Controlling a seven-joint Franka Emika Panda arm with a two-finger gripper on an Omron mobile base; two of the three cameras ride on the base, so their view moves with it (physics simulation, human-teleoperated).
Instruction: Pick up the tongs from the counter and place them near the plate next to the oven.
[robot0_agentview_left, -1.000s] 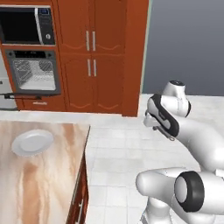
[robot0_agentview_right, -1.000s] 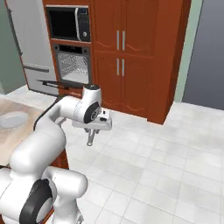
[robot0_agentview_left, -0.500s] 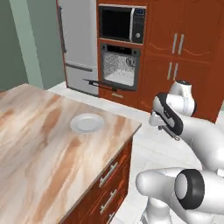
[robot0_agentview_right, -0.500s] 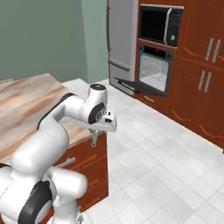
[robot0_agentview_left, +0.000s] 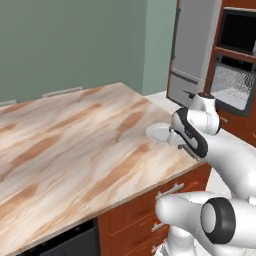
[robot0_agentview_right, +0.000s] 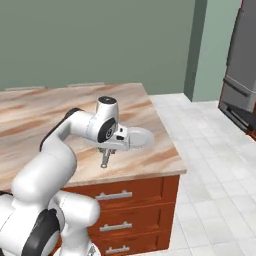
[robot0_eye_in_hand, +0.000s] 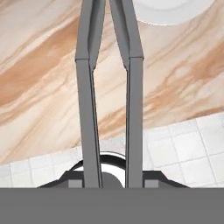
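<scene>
Two long grey arms of the tongs (robot0_eye_in_hand: 109, 87) are running up from between the jaws (robot0_eye_in_hand: 111, 181) in the hand view, so the jaws are closing narrowly on the tongs and gripping them near one end, the arms nearly filling the gap between the fingertips. In the right base view the tongs (robot0_agentview_right: 105, 159) are hanging below the jaws (robot0_agentview_right: 111, 148), clear of the table (robot0_agentview_right: 60, 125), over the strip near its front edge.

One white plate (robot0_agentview_right: 135, 137) is lying on the table just beside the jaws, slightly beyond them toward the table's end corner; in the hand view the plate (robot0_eye_in_hand: 170, 11) is sitting past the far ends of the tongs and a little to one side. In the left base view the plate (robot0_agentview_left: 159, 132) is partly covered by the arm's wrist, with the jaws (robot0_agentview_left: 189, 151) right next to it at the table's edge.

Below the jaws, the marble surface is giving way to pale floor tiles (robot0_eye_in_hand: 183, 153). Further off, a grey refrigerator (robot0_agentview_left: 192, 50) and a built-in oven (robot0_agentview_left: 234, 87) are standing well beyond the plate, across the tiled floor. Reddish-brown drawers (robot0_agentview_right: 130, 197) with metal handles are lining the table's front beneath the jaws. Nothing else is lying between the tongs and the plate.
</scene>
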